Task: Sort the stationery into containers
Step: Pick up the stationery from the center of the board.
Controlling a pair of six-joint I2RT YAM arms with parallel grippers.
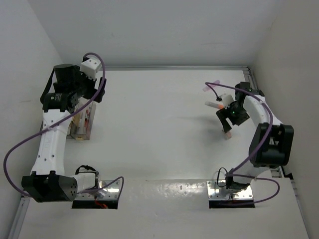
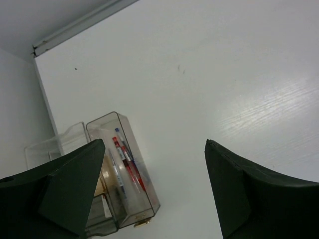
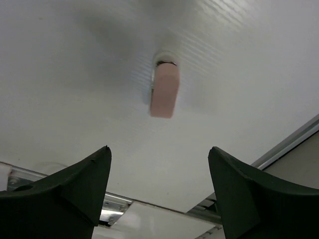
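While the right gripper point(image 3: 159, 149) stands apart, the pink eraser point(image 3: 164, 92) lies just ahead.

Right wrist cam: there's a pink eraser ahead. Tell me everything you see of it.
The pink eraser is a small rounded block, matte and rubbery-looking, with a pale shiny band at its far end. It lies on the white table, long axis pointing away from the camera, ahead of the open right gripper and centred between its fingers. Only the table touches it.
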